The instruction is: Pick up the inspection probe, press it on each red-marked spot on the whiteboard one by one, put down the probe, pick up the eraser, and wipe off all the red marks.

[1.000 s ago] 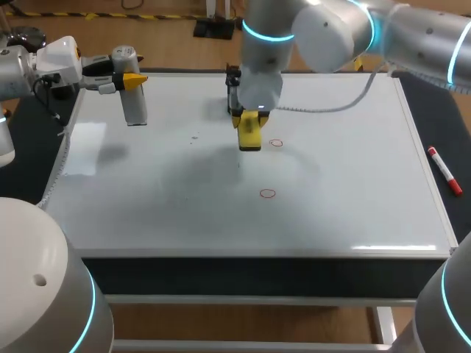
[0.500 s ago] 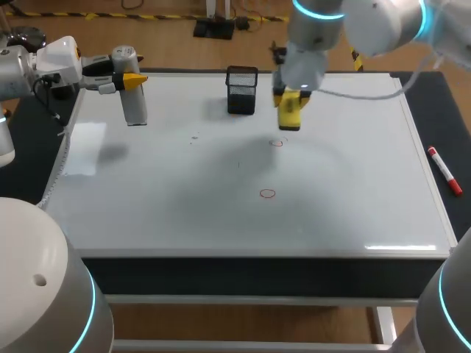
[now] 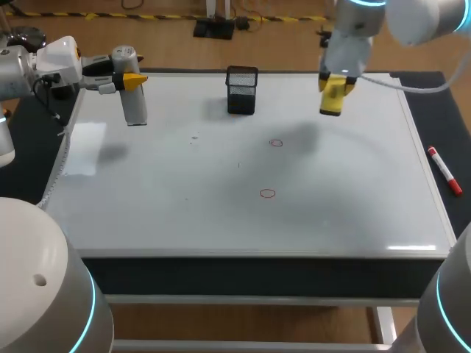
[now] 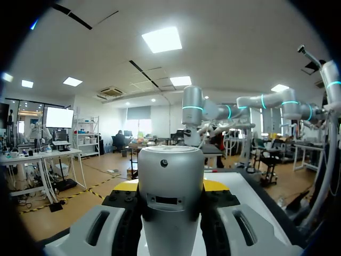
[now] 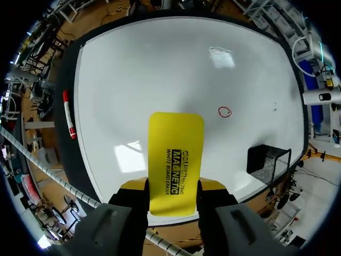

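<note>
A dark surface (image 3: 430,110) carries a large whiteboard (image 3: 184,213) that covers nearly all of it, leaving dark strips at left and right. A black mesh holder (image 3: 242,90) stands on the board at the far middle. Two small red circles, far (image 3: 276,143) and near (image 3: 267,193), sit around the board's centre. A red marker (image 3: 444,170) lies on the right strip.

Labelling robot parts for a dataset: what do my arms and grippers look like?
The left arm and right arm are rounded silver-white with cyan rings; a pale ribbed cable trails from the right arm. The left gripper and right gripper have grey bodies, black fingers, yellow tips.
</note>
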